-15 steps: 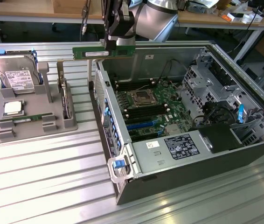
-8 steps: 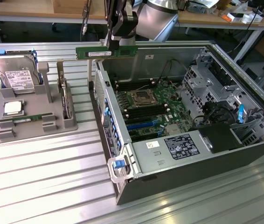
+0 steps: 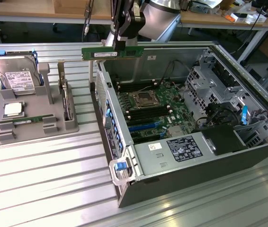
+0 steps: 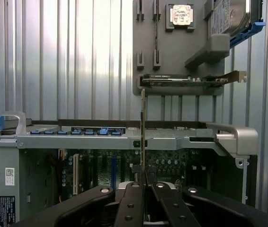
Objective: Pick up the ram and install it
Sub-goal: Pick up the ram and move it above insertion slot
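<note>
Pincer [image 3: 120, 47] clenched on the ram [image 3: 101, 54], which hangs level beneath it above the computer case [image 3: 186, 184] edge.

This is looking like a robotics lab. An opened computer case [image 3: 181, 182] is lying on a ribbed aluminium table [image 3: 39, 189], with workbenches [image 3: 30, 12] standing behind.

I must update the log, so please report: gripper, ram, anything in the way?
Gripper shut on the ram. Ram held level in the air over the open computer case, not seated. Case edge visible between ram and motherboard.
</note>
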Motion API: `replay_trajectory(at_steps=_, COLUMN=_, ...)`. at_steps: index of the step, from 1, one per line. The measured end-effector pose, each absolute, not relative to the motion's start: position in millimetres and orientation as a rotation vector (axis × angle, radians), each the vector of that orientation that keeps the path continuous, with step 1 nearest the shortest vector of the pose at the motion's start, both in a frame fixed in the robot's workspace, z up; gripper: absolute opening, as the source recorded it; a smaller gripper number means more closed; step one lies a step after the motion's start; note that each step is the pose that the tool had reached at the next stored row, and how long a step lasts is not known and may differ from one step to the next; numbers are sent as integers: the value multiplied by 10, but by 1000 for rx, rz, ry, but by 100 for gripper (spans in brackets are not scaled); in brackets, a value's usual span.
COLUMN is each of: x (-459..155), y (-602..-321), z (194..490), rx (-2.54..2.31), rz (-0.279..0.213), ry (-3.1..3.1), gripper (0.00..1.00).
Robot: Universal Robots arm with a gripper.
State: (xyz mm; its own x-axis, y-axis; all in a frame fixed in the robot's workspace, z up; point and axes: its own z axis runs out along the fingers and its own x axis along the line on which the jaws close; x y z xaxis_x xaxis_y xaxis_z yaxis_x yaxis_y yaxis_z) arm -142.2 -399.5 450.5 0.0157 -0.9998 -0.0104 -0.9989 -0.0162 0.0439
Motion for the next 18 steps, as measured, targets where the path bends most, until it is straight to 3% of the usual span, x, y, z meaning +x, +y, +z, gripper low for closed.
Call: replay_trajectory(at_steps=18, x=-1254, y=-3995, z=4502, rx=2221, rz=-58, ry=-2186, gripper=12)
